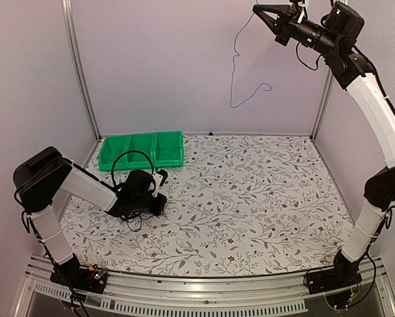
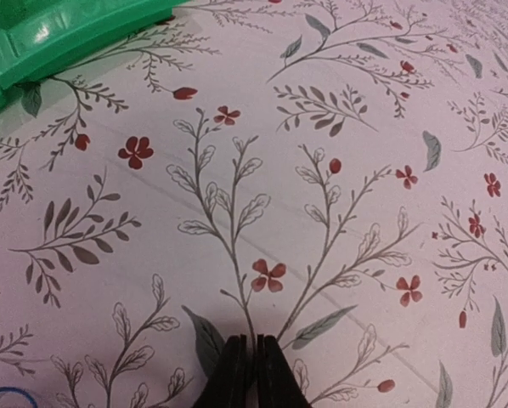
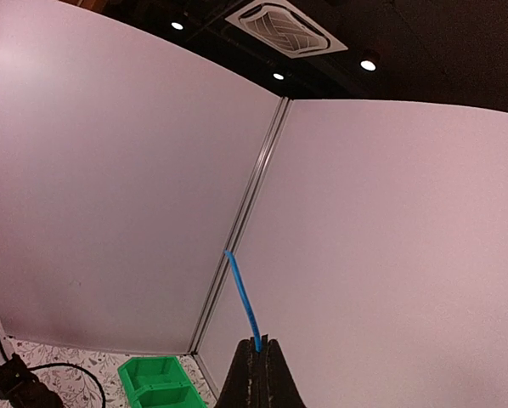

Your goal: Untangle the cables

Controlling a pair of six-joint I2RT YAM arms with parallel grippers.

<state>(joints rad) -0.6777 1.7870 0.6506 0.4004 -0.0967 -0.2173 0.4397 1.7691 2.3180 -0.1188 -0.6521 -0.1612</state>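
My right gripper (image 1: 257, 8) is clenched on one thin blue wire (image 1: 232, 72), which hangs clear below the jaws: separated. My left gripper (image 2: 254, 344) is pinched shut, nothing visible between. Other thin black wires (image 1: 133, 221) lie beside it, probably tangled.

**One arm low, the other raised high**

The left arm (image 1: 85, 185) is folded low. Its upper part leans back and its forearm reaches forward and down. The left fingers (image 2: 233, 374) point downward and are pressed together with no gap. The right arm (image 1: 382, 125) stands stretched upward and bends at the top toward the middle. The right fingers (image 3: 241, 378) are high in the air and closed tight.
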